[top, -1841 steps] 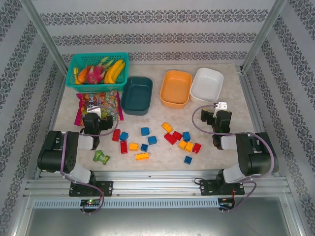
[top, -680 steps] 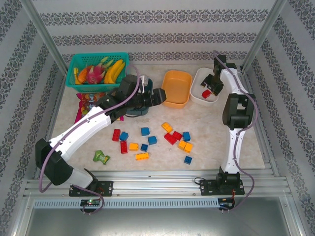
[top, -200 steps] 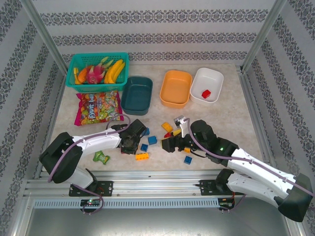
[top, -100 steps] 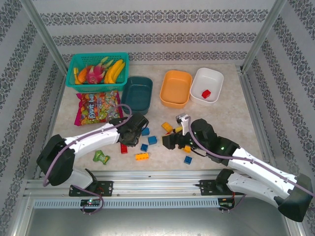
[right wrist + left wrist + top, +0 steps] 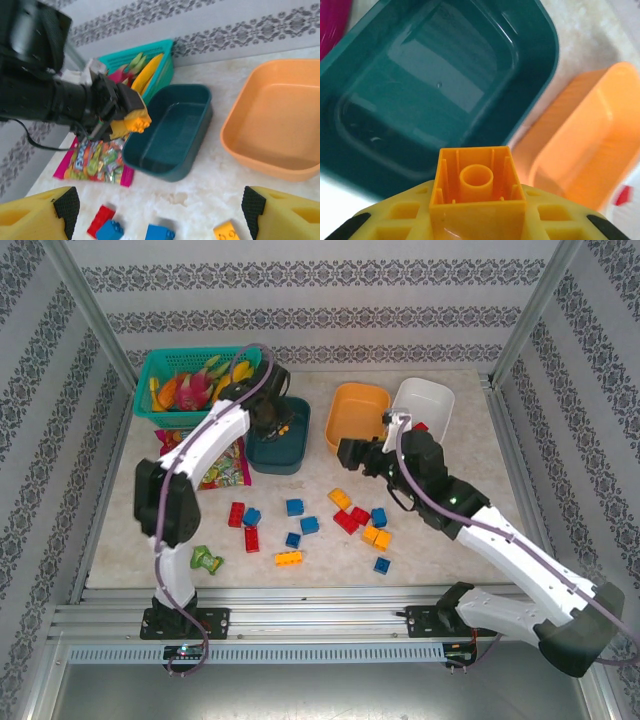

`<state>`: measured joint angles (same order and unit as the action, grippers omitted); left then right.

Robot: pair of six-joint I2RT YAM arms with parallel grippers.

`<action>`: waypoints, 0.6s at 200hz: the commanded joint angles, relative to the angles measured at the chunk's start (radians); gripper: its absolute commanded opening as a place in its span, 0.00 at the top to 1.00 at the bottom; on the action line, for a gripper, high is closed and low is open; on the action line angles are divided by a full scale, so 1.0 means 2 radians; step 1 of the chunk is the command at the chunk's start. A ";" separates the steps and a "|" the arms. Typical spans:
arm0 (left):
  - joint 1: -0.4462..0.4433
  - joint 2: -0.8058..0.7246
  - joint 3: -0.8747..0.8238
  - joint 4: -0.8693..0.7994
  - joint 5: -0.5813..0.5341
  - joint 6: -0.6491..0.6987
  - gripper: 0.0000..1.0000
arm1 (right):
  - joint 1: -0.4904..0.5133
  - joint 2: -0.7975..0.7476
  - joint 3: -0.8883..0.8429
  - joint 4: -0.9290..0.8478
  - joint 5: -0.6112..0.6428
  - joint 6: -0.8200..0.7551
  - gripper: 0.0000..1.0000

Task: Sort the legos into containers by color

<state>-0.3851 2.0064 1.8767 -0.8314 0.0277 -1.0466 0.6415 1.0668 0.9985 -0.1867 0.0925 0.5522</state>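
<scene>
A: Item one, left gripper (image 5: 279,426)?
B: Clamped one orange lego (image 5: 479,184), held above the teal tub (image 5: 531,75).
A: Item two, right gripper (image 5: 157,206)?
B: Jaws stood wide apart, empty, near the orange tub (image 5: 272,117).

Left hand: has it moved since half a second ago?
Yes. The left hand has gone from the loose bricks toward the far edge, and is now at the teal tub, shut on an orange brick.

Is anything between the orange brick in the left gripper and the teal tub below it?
Nothing visible. The orange brick in the left gripper hangs right over the teal tub, whose inside looks bare.
</scene>
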 commanded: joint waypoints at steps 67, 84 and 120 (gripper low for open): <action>0.016 0.161 0.115 -0.088 0.015 0.161 0.66 | -0.065 0.033 0.039 -0.059 -0.029 0.076 0.14; 0.016 0.173 0.127 -0.096 0.009 0.171 0.65 | -0.067 0.023 0.025 -0.063 -0.030 0.080 0.14; 0.016 0.185 0.144 -0.113 0.008 0.187 0.51 | -0.068 0.012 0.015 -0.090 -0.031 0.078 0.14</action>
<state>-0.3645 2.3604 2.1166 -0.9878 0.0517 -0.7250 0.5125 1.1145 1.0424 -0.3119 0.0429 0.6983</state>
